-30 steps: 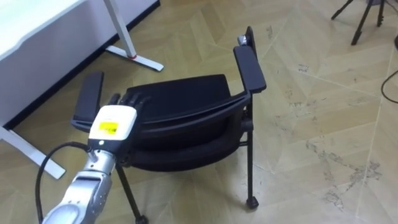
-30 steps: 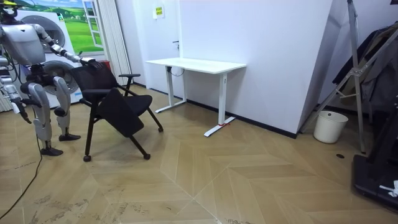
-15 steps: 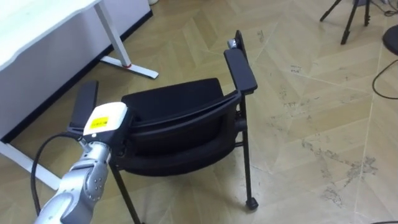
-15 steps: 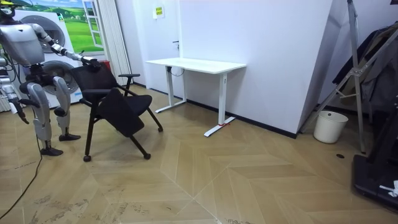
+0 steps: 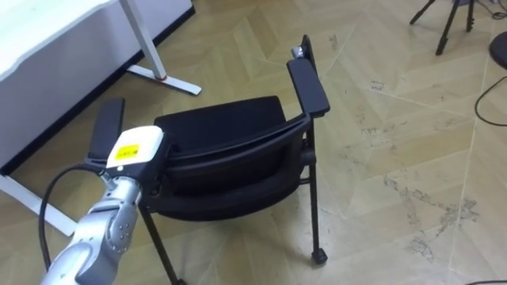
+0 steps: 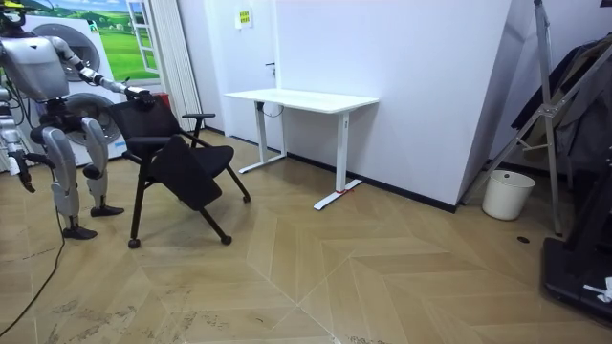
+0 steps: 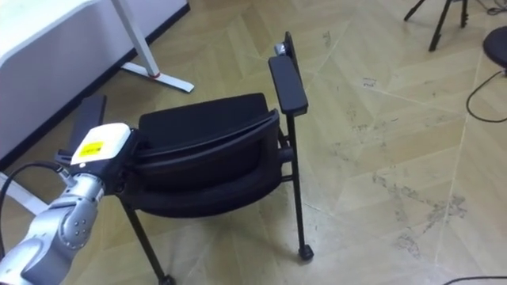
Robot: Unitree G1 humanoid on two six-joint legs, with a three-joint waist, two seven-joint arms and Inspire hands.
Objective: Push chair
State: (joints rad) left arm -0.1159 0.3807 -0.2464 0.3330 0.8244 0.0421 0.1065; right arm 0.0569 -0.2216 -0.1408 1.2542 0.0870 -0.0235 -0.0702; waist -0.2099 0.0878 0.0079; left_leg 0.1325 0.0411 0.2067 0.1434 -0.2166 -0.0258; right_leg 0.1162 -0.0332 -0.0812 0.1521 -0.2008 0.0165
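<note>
A black chair [image 5: 230, 170] with two padded armrests and castors stands on the wood floor just in front of me, its backrest towards me. My left hand [image 5: 136, 150] rests on the left end of the backrest's top edge, with its fingers curled over that edge. In the room view the chair [image 6: 182, 162] stands upright, between me and the white desk, and my left arm reaches out to its back. My right hand [image 6: 19, 174] hangs at my side at the room view's left, fingers relaxed and holding nothing.
A white desk [image 5: 47, 32] on a metal leg with a flat foot [image 5: 170, 79] stands beyond the chair to the left. Tripod legs [image 5: 451, 24] and a dark cable [image 5: 485, 83] lie at the far right. A white bin [image 6: 507, 194] stands by the wall.
My left hand's fingers, straight on the backrest a second ago, have curled over its top edge. The view has shifted slightly.
</note>
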